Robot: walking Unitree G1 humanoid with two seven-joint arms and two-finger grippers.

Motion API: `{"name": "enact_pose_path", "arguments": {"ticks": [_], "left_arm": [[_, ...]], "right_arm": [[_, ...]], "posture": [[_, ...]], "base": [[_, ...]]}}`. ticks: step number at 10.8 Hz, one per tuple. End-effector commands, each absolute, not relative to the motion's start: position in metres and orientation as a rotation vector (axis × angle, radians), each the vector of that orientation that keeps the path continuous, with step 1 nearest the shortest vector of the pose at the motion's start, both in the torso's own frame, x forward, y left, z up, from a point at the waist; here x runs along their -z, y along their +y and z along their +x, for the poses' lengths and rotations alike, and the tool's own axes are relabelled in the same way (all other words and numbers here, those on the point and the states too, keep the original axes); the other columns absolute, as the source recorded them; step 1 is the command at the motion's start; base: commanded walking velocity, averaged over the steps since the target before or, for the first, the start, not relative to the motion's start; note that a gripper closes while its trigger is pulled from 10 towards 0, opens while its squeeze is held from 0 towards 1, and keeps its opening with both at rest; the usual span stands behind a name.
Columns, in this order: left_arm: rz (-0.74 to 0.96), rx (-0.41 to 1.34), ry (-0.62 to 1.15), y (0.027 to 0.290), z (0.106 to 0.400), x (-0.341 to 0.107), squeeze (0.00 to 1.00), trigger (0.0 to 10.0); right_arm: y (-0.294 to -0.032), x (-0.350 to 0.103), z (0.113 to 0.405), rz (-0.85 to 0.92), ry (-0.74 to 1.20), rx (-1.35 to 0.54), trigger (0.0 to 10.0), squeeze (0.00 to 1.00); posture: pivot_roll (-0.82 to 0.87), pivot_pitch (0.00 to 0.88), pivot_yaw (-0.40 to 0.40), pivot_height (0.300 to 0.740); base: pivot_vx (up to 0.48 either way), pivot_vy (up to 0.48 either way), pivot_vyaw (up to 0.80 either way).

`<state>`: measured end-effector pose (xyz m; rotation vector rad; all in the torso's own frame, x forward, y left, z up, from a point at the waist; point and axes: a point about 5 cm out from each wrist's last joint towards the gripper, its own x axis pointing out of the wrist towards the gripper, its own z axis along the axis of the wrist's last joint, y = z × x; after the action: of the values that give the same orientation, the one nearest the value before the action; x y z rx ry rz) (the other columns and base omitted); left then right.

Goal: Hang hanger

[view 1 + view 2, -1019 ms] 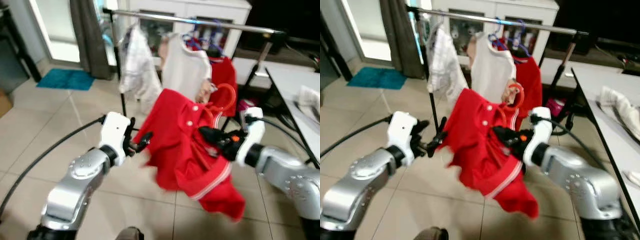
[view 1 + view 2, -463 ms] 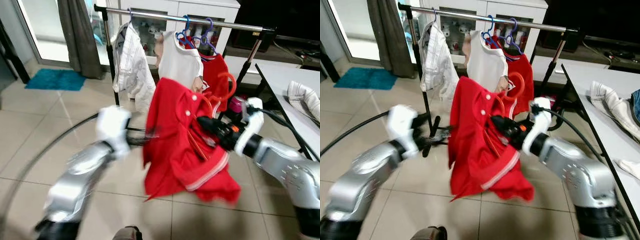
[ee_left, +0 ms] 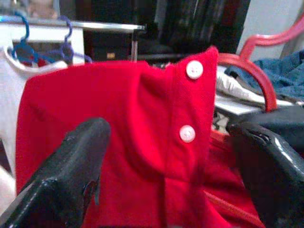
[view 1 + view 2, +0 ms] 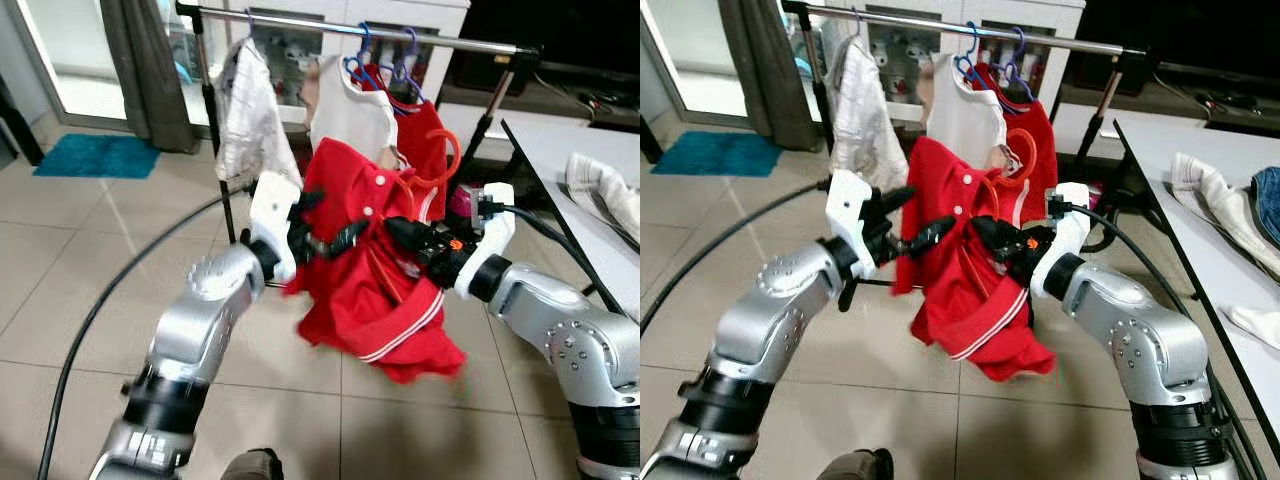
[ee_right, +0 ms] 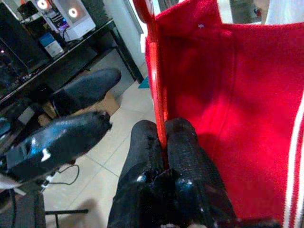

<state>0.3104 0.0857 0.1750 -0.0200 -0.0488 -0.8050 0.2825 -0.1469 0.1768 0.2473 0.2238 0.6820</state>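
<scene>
Jaws first: the right gripper point(image 5: 161, 142) is clamped on a thin bar of the red hanger point(image 4: 447, 165); the left gripper point(image 3: 161, 152) stands spread, one finger on either side of the buttoned front of the red shirt point(image 4: 365, 270), not pinching it.

Position of work: the shirt sits on the hanger, held between both arms in front of the rack point(image 4: 350, 22) and below its rail. The hook stands above the right gripper, beside the red garment point(image 4: 432, 135) already hung, but not over the rail.

Risks, largest item down:
- Rack: it carries a checked shirt point(image 4: 245, 110), a white top point(image 4: 350, 105) and the red garment on blue hangers point(image 4: 372, 68). A raised hook could snag these or push them along the rail, as free rail looks limited near them.
- Shirt: it hangs unevenly, its striped hem low on the right side. With the left fingers apart, a tilt could let the fabric slide off the hanger shoulder.
- Hanger: the grip is on a narrow bar, so the load may rotate in the fingers and turn the hook away from the rail.

Not determinable:
- How the shirt's collar seats on the hanger; fabric covers it.
- Whether the left fingers touch the cloth.
- The rack's feet, hidden behind the arms and shirt.
- The hook's opening direction, partly lost against the red garment.
</scene>
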Motion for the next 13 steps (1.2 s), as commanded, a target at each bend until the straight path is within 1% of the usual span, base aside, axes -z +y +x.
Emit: {"name": "enact_pose_path", "arguments": {"ticks": [1,2,3,4,6,10,13], "left_arm": [[0.002,0.824,-0.084,0.081,0.313,-0.18,0.0,5.5],[0.049,0.828,-0.083,0.079,0.315,-0.178,0.0,2.3],[0.059,0.827,-0.115,0.076,0.318,-0.176,0.0,0.0],[0.057,0.825,-0.131,0.072,0.322,-0.175,0.0,0.0],[0.09,0.76,-0.138,0.07,0.333,-0.175,0.0,0.0],[0.091,0.798,-0.137,0.062,0.34,-0.169,0.0,0.0],[0.082,0.799,-0.155,0.062,0.342,-0.17,0.0,0.0]], "right_arm": [[-0.143,-0.194,0.283,0.229,0.145,-0.702,10.0,0.0],[-0.143,-0.193,0.282,0.23,0.144,-0.701,10.0,0.0],[-0.141,-0.194,0.28,0.234,0.138,-0.71,10.0,0.0],[-0.139,-0.195,0.277,0.235,0.137,-0.727,10.0,0.0],[-0.137,-0.196,0.277,0.238,0.134,-0.736,10.0,0.0],[-0.133,-0.198,0.276,0.249,0.122,-0.743,10.0,0.0],[-0.134,-0.198,0.276,0.251,0.125,-0.725,10.0,0.0]], "posture": [[0.01,0.0,-0.043,0.74],[0.01,0.0,-0.038,0.74],[0.01,0.0,-0.041,0.74],[0.0,0.0,-0.042,0.74],[0.0,0.0,-0.042,0.74],[-0.01,0.0,-0.036,0.74],[0.0,0.0,-0.035,0.74]], "base": [[0.0,0.0,0.0],[0.0,0.0,0.0],[0.0,0.0,0.0],[0.0,0.0,0.0],[0.0,0.0,0.0],[0.0,0.0,0.0],[0.0,0.0,0.0]]}}
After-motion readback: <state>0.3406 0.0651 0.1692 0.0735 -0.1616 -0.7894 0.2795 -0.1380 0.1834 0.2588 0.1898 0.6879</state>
